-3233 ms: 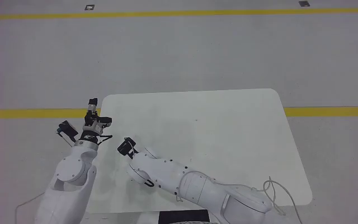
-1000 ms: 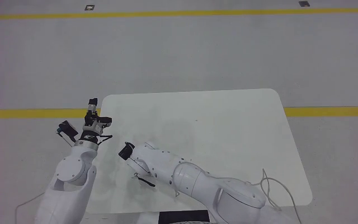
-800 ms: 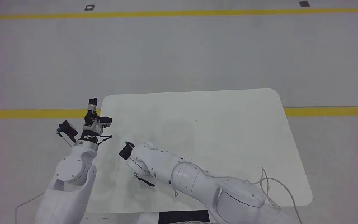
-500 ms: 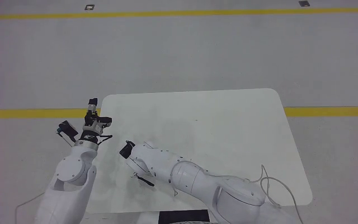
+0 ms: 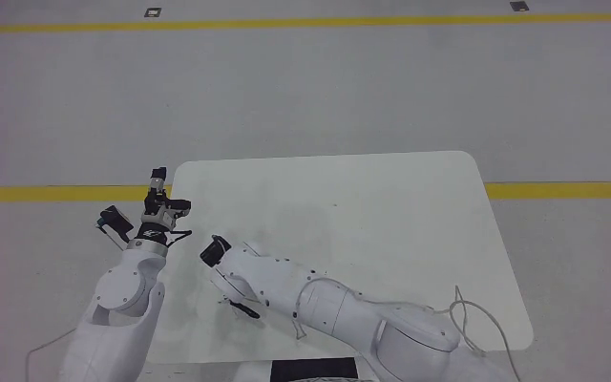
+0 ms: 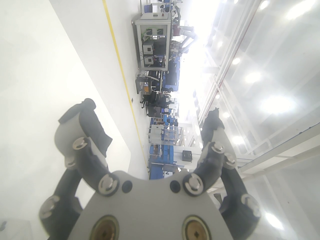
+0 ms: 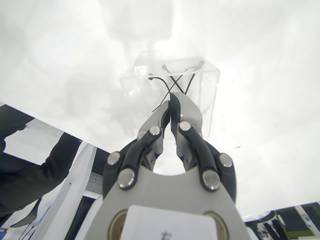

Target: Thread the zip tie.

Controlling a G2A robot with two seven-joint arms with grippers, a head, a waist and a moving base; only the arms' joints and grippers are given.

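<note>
Two robot arms work at a white surface [image 5: 382, 220]. Nearest, the right claw [image 7: 170, 101] is pinched fully shut on a thin black zip tie [image 7: 163, 86]. It grips the tie partway along so both ends stick out, probably to leave one end free for threading. Just beyond stands a small clear box [image 7: 211, 96] holding several more black ties [image 7: 178, 82], crossed over one another. The held tie sits at the box's open top, where the walls and loose ties could snag it. Farther left, beside the surface's edge, the left claw [image 6: 150, 109] is wide open and holds nothing. It is raised well apart from the tie, likely ready to take an end. Beyond runs a yellow floor line [image 5: 286, 21].
</note>
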